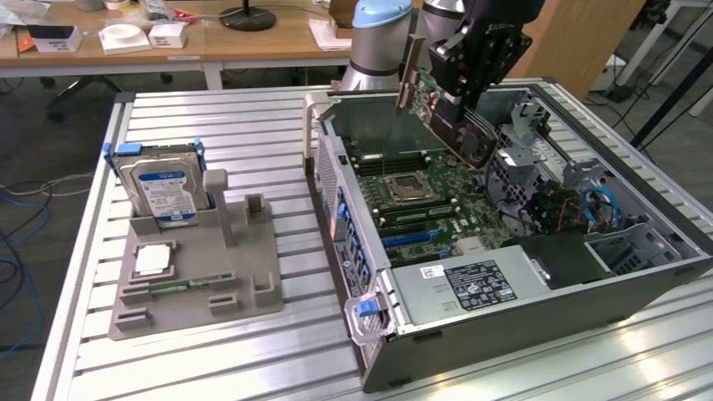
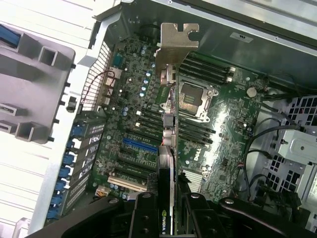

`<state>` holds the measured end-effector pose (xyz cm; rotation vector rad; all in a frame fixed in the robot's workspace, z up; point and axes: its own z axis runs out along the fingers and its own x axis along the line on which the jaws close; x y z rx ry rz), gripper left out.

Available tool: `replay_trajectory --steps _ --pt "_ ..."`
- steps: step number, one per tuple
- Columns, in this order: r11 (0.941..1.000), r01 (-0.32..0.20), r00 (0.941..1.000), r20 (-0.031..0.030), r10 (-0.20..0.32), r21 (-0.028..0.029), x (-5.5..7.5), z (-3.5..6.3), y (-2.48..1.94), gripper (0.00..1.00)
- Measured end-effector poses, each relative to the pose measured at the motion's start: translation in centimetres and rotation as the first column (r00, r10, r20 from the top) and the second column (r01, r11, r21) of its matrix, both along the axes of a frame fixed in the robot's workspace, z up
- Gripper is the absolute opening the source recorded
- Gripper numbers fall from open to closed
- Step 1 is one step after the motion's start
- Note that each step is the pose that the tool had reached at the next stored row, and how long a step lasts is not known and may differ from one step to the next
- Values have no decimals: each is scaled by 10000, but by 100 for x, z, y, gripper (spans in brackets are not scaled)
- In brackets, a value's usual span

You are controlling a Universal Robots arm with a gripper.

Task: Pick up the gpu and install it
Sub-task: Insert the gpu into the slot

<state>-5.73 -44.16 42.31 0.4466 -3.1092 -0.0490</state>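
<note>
Exterior view: noted gpu [image 1: 452, 125] pinched in gripper [image 1: 462, 88], aloft and tilted over motherboard [image 1: 429, 200] inside open case [image 1: 557, 284]. Wrist view: saw card edge-on above expansion slots [image 2: 140, 145], seated in none. Judged pickup done, install not yet done. Logged hard drive [image 1: 165, 188] upright in holder [image 1: 240, 251] on surface [image 1: 223, 359].

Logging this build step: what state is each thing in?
gpu: held on edge in the gripper, over the motherboard, not seated.
gripper: shut on gpu.
computer case: on its side, open.
hard drive: upright in grey holder.
memory stick: lying flat in holder.
</note>
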Motion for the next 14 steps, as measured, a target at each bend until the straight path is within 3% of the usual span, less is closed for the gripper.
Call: replay_trajectory --steps 14 --pt "9994 -341 9994 0 341 0 0 0 0 26"
